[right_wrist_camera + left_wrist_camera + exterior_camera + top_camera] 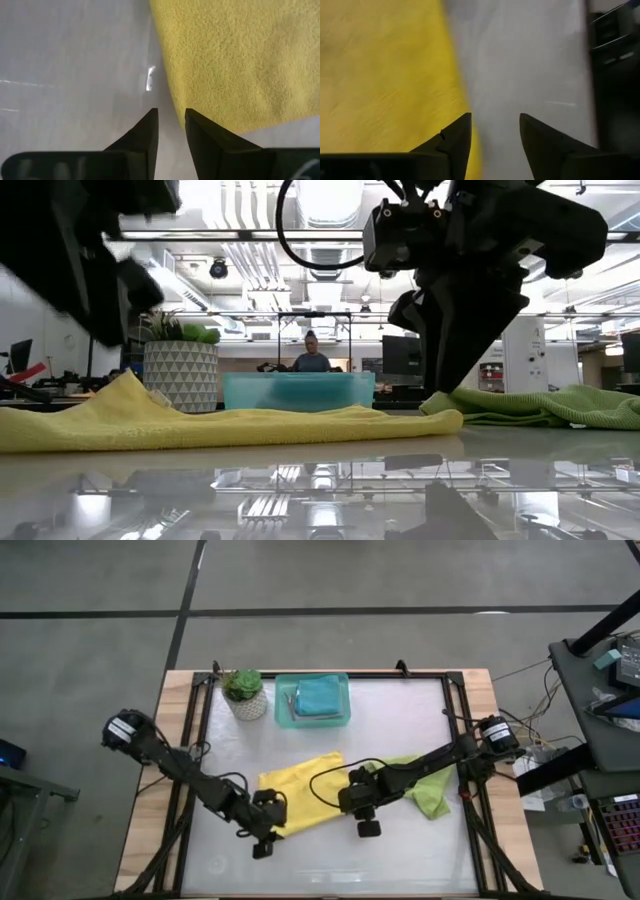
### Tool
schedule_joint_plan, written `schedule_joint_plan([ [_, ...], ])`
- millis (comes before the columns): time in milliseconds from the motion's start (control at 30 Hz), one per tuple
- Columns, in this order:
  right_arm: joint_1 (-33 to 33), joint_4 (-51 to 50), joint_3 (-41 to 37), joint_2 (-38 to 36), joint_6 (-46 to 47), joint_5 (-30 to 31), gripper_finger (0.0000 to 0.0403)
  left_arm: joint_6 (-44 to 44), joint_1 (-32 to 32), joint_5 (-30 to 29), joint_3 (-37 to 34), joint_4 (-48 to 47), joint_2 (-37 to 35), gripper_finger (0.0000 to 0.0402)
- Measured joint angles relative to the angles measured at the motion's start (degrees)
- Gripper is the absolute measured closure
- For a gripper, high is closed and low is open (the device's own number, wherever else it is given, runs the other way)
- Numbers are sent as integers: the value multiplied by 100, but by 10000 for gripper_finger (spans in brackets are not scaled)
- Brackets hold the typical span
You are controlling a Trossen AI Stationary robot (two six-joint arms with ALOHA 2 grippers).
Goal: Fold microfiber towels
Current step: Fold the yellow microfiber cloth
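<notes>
Both tools, left [268, 830] and right [362, 812], gape empty above the yellow towel [300, 790]; pinch its 6 o'clock edge, then lift evenly.

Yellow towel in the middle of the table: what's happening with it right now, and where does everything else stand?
The flat yellow microfiber towel lies spread on the white table, with both arms low at its near edge. The left gripper is at the towel's left corner, jaws open with nothing between them. The right gripper is at its right edge, jaws narrowly apart over bare table, gripping nothing. A lime green microfiber towel lies crumpled to the right. A teal-blue towel sits in the teal rectangular tray.
</notes>
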Motion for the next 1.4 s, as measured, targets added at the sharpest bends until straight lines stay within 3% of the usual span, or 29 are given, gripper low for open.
schedule_joint_plan([
  [100, 0, -84, 26, 0, 0, 0, 314, -97, -154, -26, 437, -286, 145, 264],
  [300, 0, -64, 63, 0, 2, 0, 314, -93, -346, -332, 1793, -2639, 785, 294],
  [400, 0, -60, 65, 0, -37, 4, 308, -92, -399, -450, 2153, -3340, 1102, 299],
  [500, 0, 64, 27, 0, -47, 39, 288, -210, -431, -522, 2199, -3296, 1258, 300],
  [633, 26, 322, -83, 0, -33, 518, 249, -379, -457, -501, 2195, -3154, 1395, 289],
  [733, 60, 373, -195, -2, -43, 895, 221, -388, -458, -504, 2195, -3144, 1409, 261],
  [867, 105, 610, -428, -1, -75, 917, 197, -393, -524, -627, 2186, -3145, 1587, 211],
  [1067, 233, 1138, -749, 0, -76, 914, 193, -548, -545, -669, 2184, -3145, 2022, 175],
  [1400, 236, 1521, -896, 0, -157, 1267, 216, -566, -558, -673, 2192, -3132, 2275, 205],
])
